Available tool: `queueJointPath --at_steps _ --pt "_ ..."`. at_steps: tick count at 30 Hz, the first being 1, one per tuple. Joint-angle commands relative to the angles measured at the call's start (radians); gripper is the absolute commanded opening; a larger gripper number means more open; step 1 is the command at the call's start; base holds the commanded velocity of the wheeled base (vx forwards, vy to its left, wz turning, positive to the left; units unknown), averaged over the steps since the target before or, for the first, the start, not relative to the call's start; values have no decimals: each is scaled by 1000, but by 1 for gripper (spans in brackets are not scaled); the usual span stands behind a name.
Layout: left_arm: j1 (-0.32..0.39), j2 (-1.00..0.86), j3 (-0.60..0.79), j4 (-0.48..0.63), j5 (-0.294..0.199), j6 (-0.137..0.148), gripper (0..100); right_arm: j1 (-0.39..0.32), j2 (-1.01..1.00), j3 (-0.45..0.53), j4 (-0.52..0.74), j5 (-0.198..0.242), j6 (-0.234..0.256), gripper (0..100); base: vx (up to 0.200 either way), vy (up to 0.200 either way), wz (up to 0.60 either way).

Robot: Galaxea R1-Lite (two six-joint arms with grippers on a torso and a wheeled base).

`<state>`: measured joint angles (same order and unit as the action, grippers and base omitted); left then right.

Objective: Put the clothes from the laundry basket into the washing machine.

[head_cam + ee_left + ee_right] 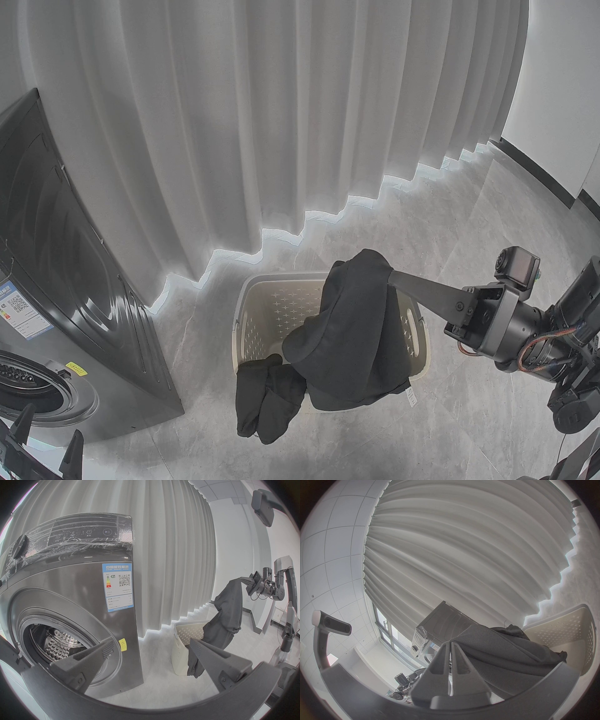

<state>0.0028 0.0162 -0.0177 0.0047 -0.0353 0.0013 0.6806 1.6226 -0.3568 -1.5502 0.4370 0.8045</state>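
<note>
Right gripper, its two fingers pinched tight on a dark garment, holds the cloth up over the laundry basket. The hold is taken near the garment's upper edge, so the bulk hangs clear of the rim, apparently a lift ahead of the carry to the washing machine, which stands well apart on the robot's left. The garment is soft and matte, falling in heavy folds, and the right wrist view shows a fine pinhole knit. A lower dark fold droops over the basket's near rim toward the floor. Whether it is a second piece or part of the same garment cannot be told, and it may drag or snag as the load travels.

The basket is cream plastic, a rounded rectangle with walls pierced by small cross-shaped holes. The machine is dark grey with a metallic sheen and clear film over its control panel. Its round port shows a perforated steel drum, so the way in looks unobstructed.

Low beside that port waits the left gripper, fingers spread and holding nothing. White pleated curtains hang behind the basket.
</note>
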Motion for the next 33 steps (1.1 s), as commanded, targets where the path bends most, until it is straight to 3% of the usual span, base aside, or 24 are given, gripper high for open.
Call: queueJointPath --at_steps 1,15,23,30,33 --pt "0 -15 16 0 0 0 100 7 -7 -1 -1 0 -2 0 -200 0 0" --pt "0 -15 16 0 0 -1 100 45 -39 -16 1 0 -5 0 -200 0 0" --pt "0 -15 16 0 0 -1 100 108 -67 -11 1 2 -7 0 -50 0 0" --pt "0 -15 16 0 0 -1 100 109 -67 -5 1 2 -8 0 -200 0 0" --pt "0 -15 16 0 0 -1 100 109 -69 -5 1 2 -11 0 0 0 0"
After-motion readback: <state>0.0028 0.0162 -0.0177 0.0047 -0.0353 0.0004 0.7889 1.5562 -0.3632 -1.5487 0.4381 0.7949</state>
